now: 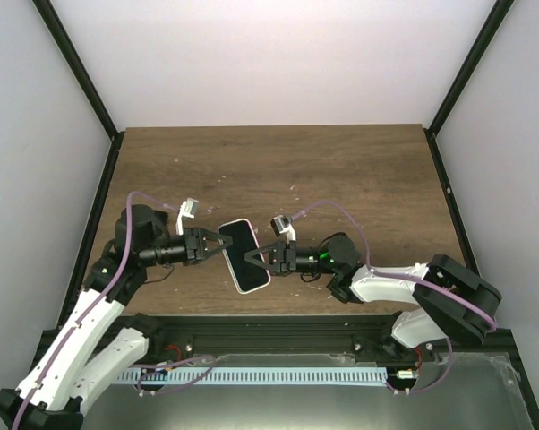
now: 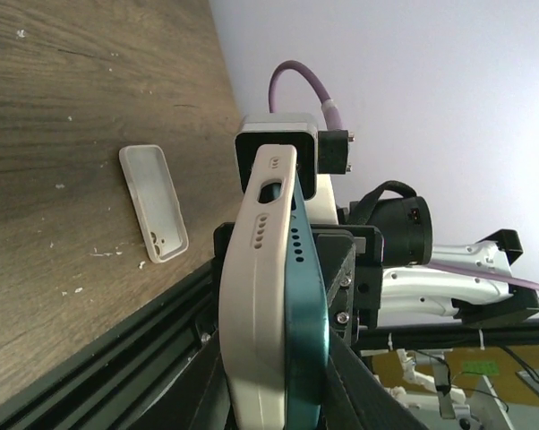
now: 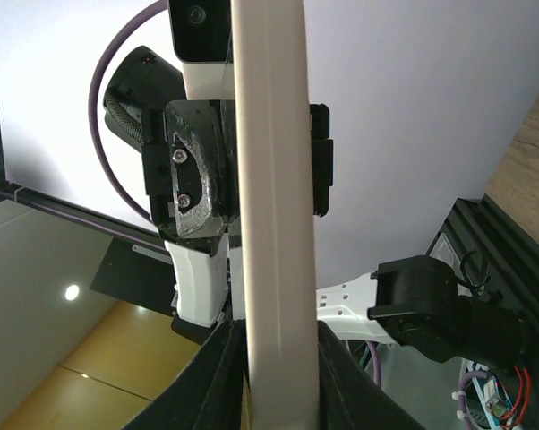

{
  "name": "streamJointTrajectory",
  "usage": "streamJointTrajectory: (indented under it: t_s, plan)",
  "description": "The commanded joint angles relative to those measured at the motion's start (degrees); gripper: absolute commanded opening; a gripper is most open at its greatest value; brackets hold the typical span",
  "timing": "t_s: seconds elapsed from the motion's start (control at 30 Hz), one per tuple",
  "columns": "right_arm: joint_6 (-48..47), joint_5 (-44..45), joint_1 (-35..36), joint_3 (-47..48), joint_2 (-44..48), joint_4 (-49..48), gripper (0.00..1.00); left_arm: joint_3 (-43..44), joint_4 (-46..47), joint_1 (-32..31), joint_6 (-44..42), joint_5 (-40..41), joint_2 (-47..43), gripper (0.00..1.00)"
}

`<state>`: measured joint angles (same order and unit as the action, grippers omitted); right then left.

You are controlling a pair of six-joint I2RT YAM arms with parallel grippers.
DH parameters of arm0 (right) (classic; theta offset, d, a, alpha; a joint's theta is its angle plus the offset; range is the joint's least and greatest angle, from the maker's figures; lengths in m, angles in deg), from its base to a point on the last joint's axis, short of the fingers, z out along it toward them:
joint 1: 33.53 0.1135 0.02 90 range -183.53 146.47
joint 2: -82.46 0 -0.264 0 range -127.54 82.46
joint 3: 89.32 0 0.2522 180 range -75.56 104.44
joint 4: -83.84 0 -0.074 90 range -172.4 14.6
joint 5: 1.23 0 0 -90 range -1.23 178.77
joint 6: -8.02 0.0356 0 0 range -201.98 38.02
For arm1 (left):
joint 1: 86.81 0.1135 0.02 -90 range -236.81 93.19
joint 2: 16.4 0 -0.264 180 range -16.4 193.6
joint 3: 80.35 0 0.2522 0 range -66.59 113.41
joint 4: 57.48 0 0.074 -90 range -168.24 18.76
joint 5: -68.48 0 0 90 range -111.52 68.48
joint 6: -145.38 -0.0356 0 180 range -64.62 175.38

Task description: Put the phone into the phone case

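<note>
Far tabletop (image 1: 278, 161) open, loose case (image 2: 153, 202) near edge

table (image 1: 341, 170): dark brown wood | on it: one cream case (image 2: 153, 202), flat, hollow up

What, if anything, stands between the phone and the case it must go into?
Nothing visible. The phone already lies against the cream case, both clamped in midair by the left pincer and right pincer.

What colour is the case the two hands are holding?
Cream-white case, best seen in the left wrist view.
</note>
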<state>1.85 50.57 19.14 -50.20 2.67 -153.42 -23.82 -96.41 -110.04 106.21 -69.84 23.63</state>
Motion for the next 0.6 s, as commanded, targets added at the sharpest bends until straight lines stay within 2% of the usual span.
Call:
streamJointTrajectory:
  t_s: [0.0, 0.07, 0.13, 0.2, 0.33, 0.57]
  plan:
    - [2.47, 0.84, 0.25, 1.1, 1.0, -5.23, 0.18, 2.27, -2.34, 0.28, -1.31, -0.63, -0.67, 0.25]
    - [3.8, 1.57, 0.22, 1.54, 0.61, -7.27, 0.18, 1.6, 0.85, 0.26, 1.33, -1.81, -1.62, 0.33]
    - [4.87, 2.43, 0.19, 2.31, 0.37, -8.89, 0.18, -0.27, 6.52, 0.28, 4.88, -3.85, -2.81, 0.45]
    - [5.46, 3.46, 0.18, 2.95, 0.42, -9.61, 0.18, -2.53, 12.96, 0.28, 8.42, -5.71, -3.5, 0.52]
    - [5.58, 5.57, 0.11, 4.55, 0.97, -9.69, 0.18, -6.96, 21.04, 0.28, 12.32, -7.24, -4.18, 0.55]
    - [6.67, 7.61, 0.16, 4.59, 1.08, -10.86, 0.18, -10.98, 25.98, 0.28, 13.1, -5.77, -7.24, 0.58]
